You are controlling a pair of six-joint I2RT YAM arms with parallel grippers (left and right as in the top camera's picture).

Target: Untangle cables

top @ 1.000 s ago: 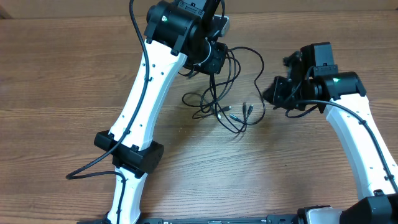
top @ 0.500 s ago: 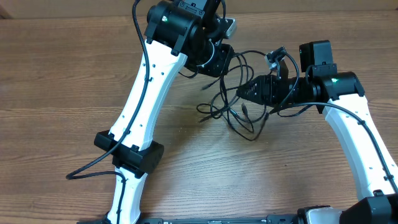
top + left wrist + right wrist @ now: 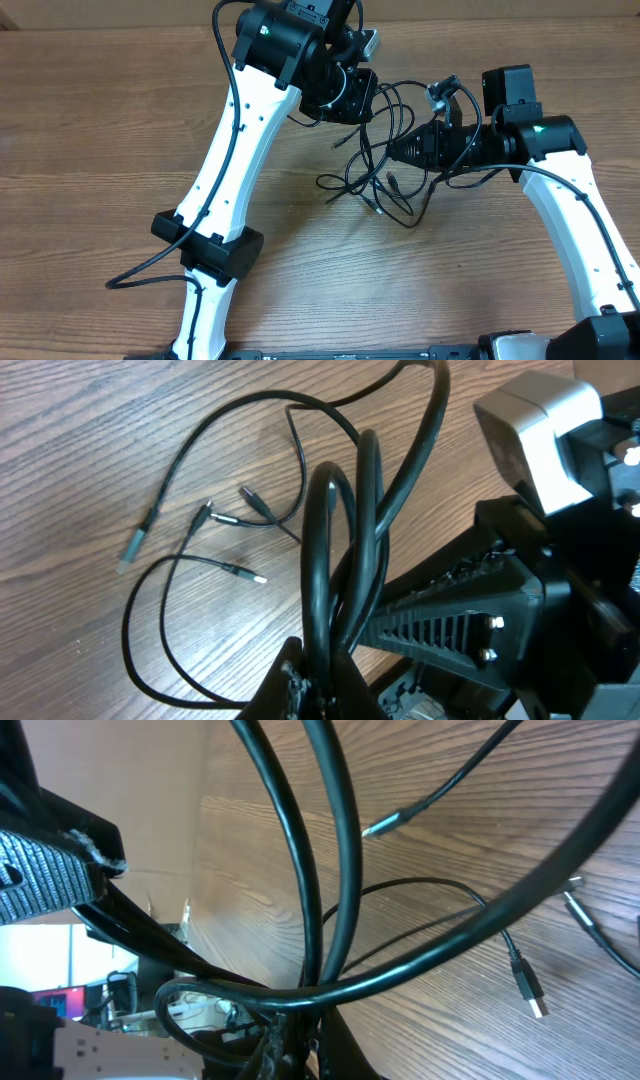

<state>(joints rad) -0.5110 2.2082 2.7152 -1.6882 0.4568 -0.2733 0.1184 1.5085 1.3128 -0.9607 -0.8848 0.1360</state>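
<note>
Held the cables [image 3: 370,480] in the left jaws and the right jaws, both clamped shut on strands, tangle between them; probably needed next to draw apart slowly.

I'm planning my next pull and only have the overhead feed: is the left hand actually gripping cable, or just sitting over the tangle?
Observer: Gripping. Its wrist camera shows the left hand shut on several strands of the cables, which rise from between its fingers.
Operator: And the right hand?
Observer: The right hand is shut as well. In its wrist view, strands cross right at its fingertips and seem pinched there.
Operator: Any ends free?
Observer: Yes. The left wrist view shows at least three plug ends hanging loose above the table, none in either hand.
</note>
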